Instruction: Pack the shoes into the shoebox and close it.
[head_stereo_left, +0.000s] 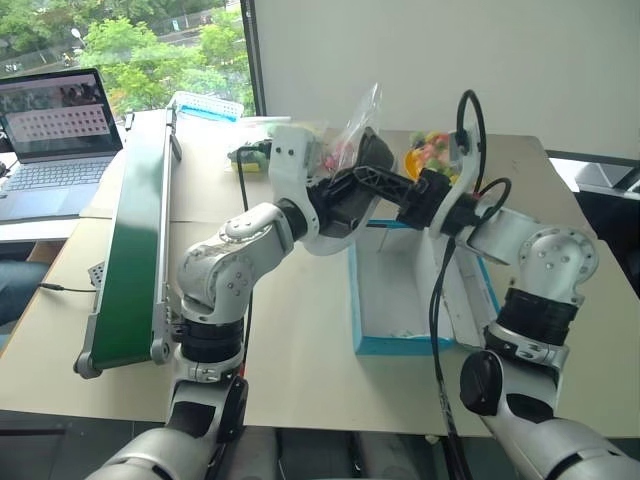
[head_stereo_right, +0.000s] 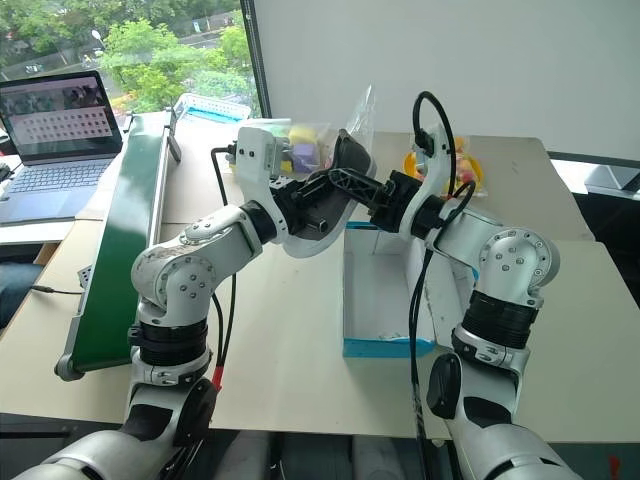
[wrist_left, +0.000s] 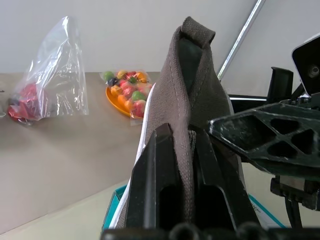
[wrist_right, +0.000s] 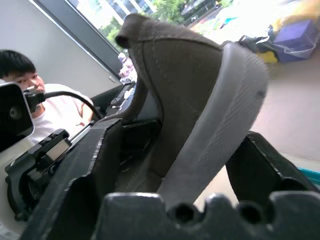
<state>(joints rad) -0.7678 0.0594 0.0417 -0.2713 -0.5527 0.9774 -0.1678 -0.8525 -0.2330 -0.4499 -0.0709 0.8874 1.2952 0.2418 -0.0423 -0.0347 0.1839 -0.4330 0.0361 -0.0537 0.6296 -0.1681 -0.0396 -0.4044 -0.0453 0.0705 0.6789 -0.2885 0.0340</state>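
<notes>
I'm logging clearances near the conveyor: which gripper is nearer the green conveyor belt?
Left. The left gripper, clamped on the shoe, sits on the green conveyor side; the right gripper lies beyond the shoe, over the shoebox.

Grey-taupe shoe (wrist_left: 192, 95) with pale sole. Cyan-blue shoebox (head_stereo_left: 400, 345), white inside, on beige desk (head_stereo_left: 300, 340). Green conveyor (head_stereo_left: 135, 250); black claw fingers (wrist_left: 155, 185); orange plate (wrist_left: 116, 97) of multicoloured pieces.

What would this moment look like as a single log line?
left claw: shut on shoe | right claw: around shoe | box: open, below
</notes>
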